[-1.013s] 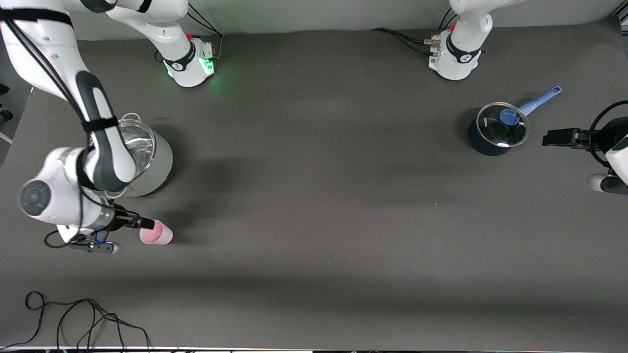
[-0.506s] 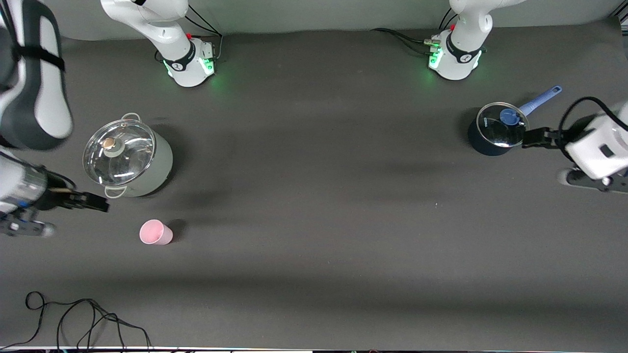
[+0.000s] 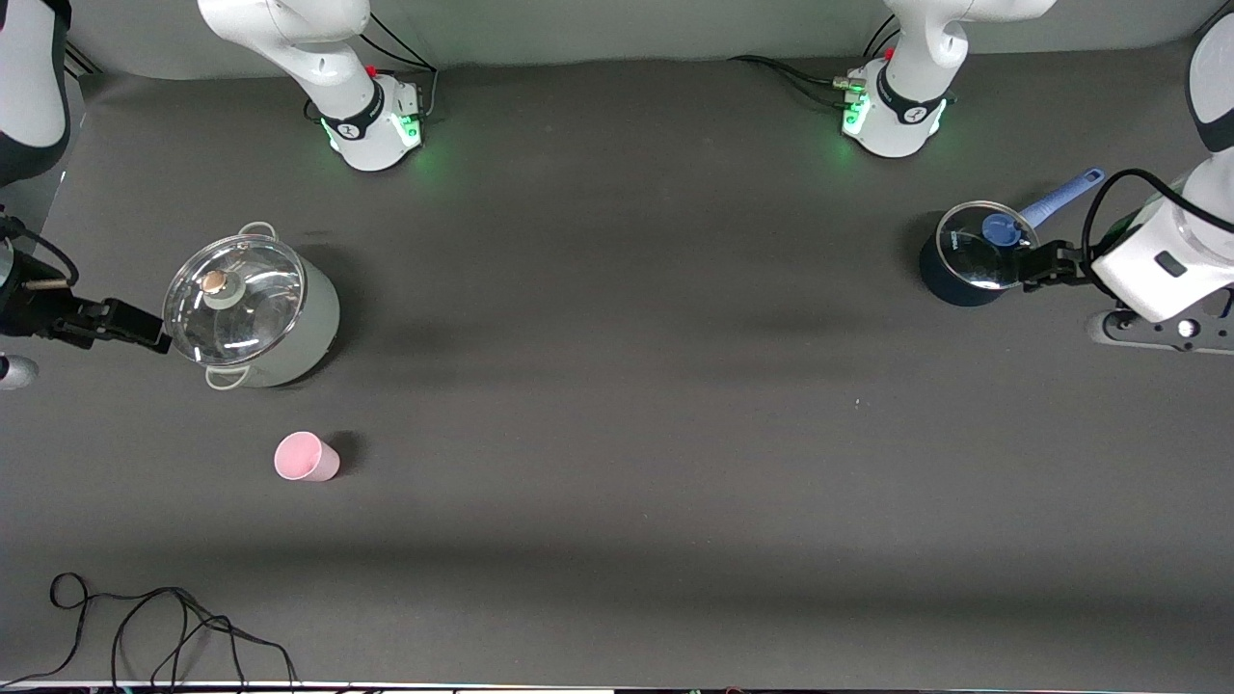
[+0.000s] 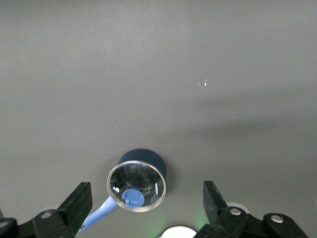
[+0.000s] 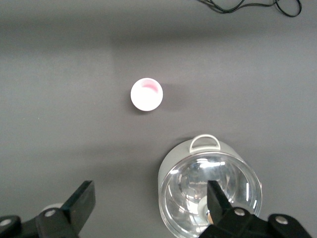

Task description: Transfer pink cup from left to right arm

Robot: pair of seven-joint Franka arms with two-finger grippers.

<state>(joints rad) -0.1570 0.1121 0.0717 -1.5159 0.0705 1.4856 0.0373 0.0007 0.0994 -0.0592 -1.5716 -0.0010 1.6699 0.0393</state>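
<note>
Risking a tip-over of the pink cup point(image 3: 306, 457), standing upright on the desk point(image 3: 617, 434) toward the right arm's end, nearer the front camera than the steel pot point(image 3: 253, 312). Hovering beside that pot's rim with the right tool point(image 3: 123, 326) spread and empty. Hanging over the blue saucepan point(image 3: 974, 255) with the left tool point(image 3: 1046, 267) spread too. Crowding any approach with the steel pot; trailing a loose cable point(image 3: 164, 617) near the front edge.
</note>
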